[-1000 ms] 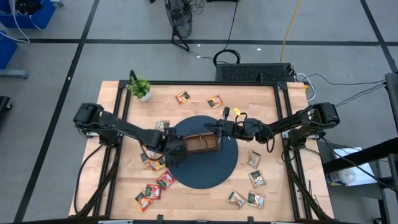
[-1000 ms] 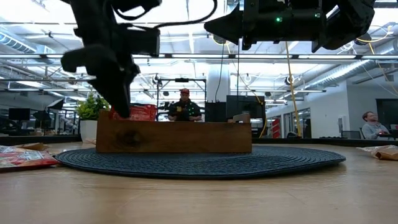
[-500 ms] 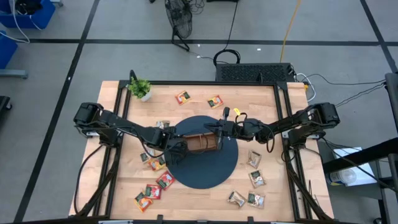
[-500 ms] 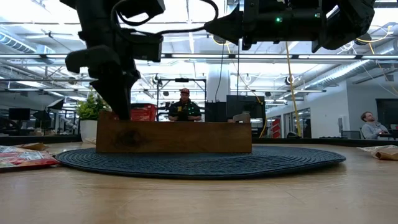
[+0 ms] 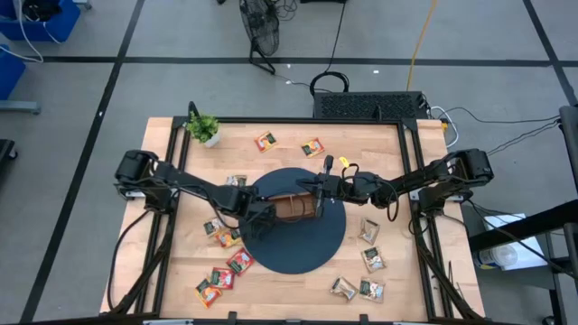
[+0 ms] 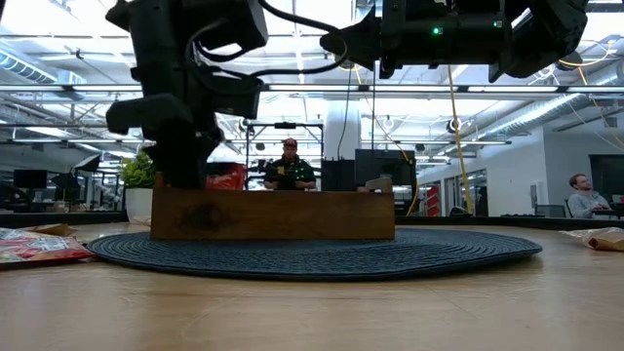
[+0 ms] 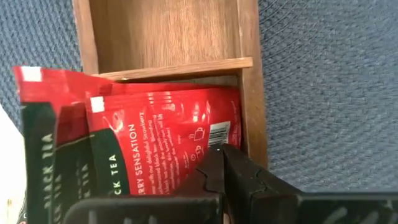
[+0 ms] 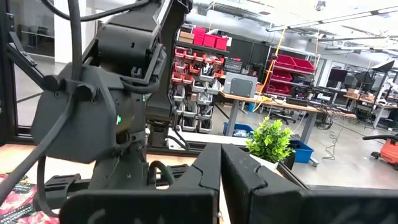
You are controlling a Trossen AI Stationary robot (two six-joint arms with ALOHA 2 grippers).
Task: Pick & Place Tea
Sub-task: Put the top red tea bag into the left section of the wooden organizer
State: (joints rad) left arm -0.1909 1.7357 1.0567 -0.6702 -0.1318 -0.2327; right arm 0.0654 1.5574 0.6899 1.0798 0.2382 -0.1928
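Left gripper (image 7: 221, 163) jaws closed empty, tips over red sachets (image 7: 165, 149) in wooden tray (image 7: 249, 93) end compartment, likely tamping. Right gripper (image 5: 318, 188) closed, centre frame, waiting.

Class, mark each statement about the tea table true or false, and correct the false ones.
1. The wooden tray sits on a dark round mat. True.
2. The left claw is over a red tea bag in the tray. True.
3. The potted plant stands on the mat. False: it stands at a table corner, off the mat.
4. The right claw holds an orange tea bag. False: it is shut on nothing.
5. The compartment beside the red bags is full. False: it is empty.
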